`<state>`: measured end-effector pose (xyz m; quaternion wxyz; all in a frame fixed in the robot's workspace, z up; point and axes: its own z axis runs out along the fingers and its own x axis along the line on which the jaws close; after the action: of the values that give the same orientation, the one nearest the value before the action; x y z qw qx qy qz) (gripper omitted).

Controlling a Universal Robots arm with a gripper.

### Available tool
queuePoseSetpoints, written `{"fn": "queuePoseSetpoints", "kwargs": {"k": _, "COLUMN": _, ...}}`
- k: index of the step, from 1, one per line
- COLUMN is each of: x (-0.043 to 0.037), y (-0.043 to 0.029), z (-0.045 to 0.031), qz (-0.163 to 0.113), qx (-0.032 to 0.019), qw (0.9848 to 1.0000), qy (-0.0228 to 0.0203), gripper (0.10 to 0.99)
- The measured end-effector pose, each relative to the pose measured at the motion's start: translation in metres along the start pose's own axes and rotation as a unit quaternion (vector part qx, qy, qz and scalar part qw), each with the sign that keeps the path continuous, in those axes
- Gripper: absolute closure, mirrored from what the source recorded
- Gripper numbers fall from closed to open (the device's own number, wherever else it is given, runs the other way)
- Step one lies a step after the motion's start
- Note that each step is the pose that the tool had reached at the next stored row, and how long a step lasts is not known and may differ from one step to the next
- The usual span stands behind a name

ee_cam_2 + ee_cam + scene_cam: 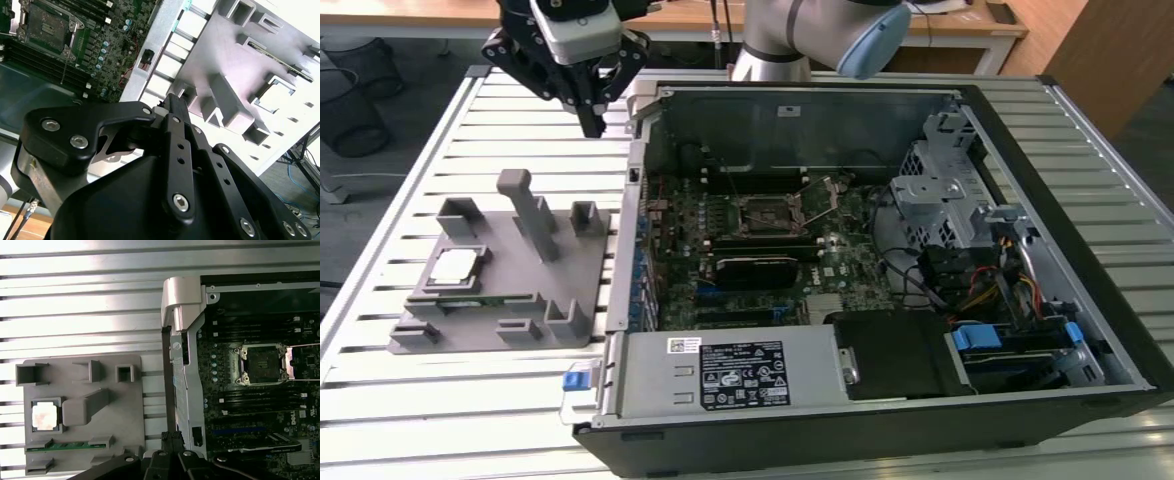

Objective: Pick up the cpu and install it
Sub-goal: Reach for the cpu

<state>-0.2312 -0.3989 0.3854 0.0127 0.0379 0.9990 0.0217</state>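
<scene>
The power supply (720, 372) sits at the near edge of the open computer case (854, 445), which lies on its side on the slatted metal bench (454, 420).

On the exterior view's left, just beside the case, a grey holder block (507, 278) rests on the bench. The cpu (456, 265) lies flat in a square recess of this block, silvery top facing up. In the first wrist view the cpu (45, 416) is seated in the same recess, with a green memory module (65, 445) in a slot beside it.

Farther in, the motherboard socket (767, 212) is in the middle of the board, its frame open and its seat unoccupied; see the first wrist view (261, 365).

Beyond the holder block, the hand (594, 128) hangs above the bench, near the far corner of the case on the exterior view's left. Its fingers are drawn together and hold nothing, as the first wrist view (173, 436) shows. The hand is well apart from the cpu. The arm (801, 30) rises behind the case.
</scene>
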Motion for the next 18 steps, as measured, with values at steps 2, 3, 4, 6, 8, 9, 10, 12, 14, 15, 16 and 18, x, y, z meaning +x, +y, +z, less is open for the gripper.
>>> {"fn": "queuePoseSetpoints", "kwargs": {"k": 2, "x": 0.0006, "y": 0.0000, "z": 0.0001, "qz": 0.000, "qx": 0.0000, "qw": 1.0000, "qy": 0.0000, "gripper": 0.976}}
{"fn": "queuePoseSetpoints", "kwargs": {"k": 3, "x": 0.0009, "y": -0.0001, "z": 0.0001, "qz": 0.000, "qx": 0.0000, "qw": 1.0000, "qy": 0.0000, "gripper": 0.976}}
{"fn": "queuePoseSetpoints", "kwargs": {"k": 4, "x": 0.0012, "y": -0.0001, "z": 0.0002, "qz": 0.000, "qx": 0.0000, "qw": 1.0000, "qy": 0.0000, "gripper": 0.976}}
{"fn": "queuePoseSetpoints", "kwargs": {"k": 6, "x": 0.0018, "y": -0.0001, "z": 0.0002, "qz": 0.000, "qx": 0.0000, "qw": 1.0000, "qy": 0.0000, "gripper": 0.976}}
{"fn": "queuePoseSetpoints", "kwargs": {"k": 8, "x": 0.0023, "y": -0.0002, "z": 0.0003, "qz": 0.000, "qx": 0.0000, "qw": 1.0000, "qy": 0.0001, "gripper": 0.976}}
{"fn": "queuePoseSetpoints", "kwargs": {"k": 9, "x": 0.0026, "y": -0.0002, "z": 0.0004, "qz": 0.000, "qx": 0.0000, "qw": 1.0000, "qy": 0.0001, "gripper": 0.976}}
{"fn": "queuePoseSetpoints", "kwargs": {"k": 10, "x": 0.0029, "y": -0.0002, "z": 0.0004, "qz": 0.000, "qx": 0.0000, "qw": 1.0000, "qy": 0.0001, "gripper": 0.976}}
{"fn": "queuePoseSetpoints", "kwargs": {"k": 12, "x": 0.0035, "y": -0.0003, "z": 0.0004, "qz": 0.000, "qx": 0.0000, "qw": 1.0000, "qy": 0.0001, "gripper": 0.976}}
{"fn": "queuePoseSetpoints", "kwargs": {"k": 14, "x": 0.0040, "y": -0.0003, "z": 0.0005, "qz": 0.000, "qx": 0.0000, "qw": 1.0000, "qy": 0.0001, "gripper": 0.976}}
{"fn": "queuePoseSetpoints", "kwargs": {"k": 15, "x": 0.0044, "y": -0.0004, "z": 0.0006, "qz": 0.000, "qx": 0.0000, "qw": 1.0000, "qy": 0.0001, "gripper": 0.976}}
{"fn": "queuePoseSetpoints", "kwargs": {"k": 16, "x": 0.0046, "y": -0.0004, "z": 0.0006, "qz": 0.000, "qx": 0.0000, "qw": 1.0000, "qy": 0.0001, "gripper": 0.976}}
{"fn": "queuePoseSetpoints", "kwargs": {"k": 18, "x": 0.0052, "y": -0.0004, "z": 0.0006, "qz": 0.000, "qx": 0.0000, "qw": 1.0000, "qy": 0.0002, "gripper": 0.976}}
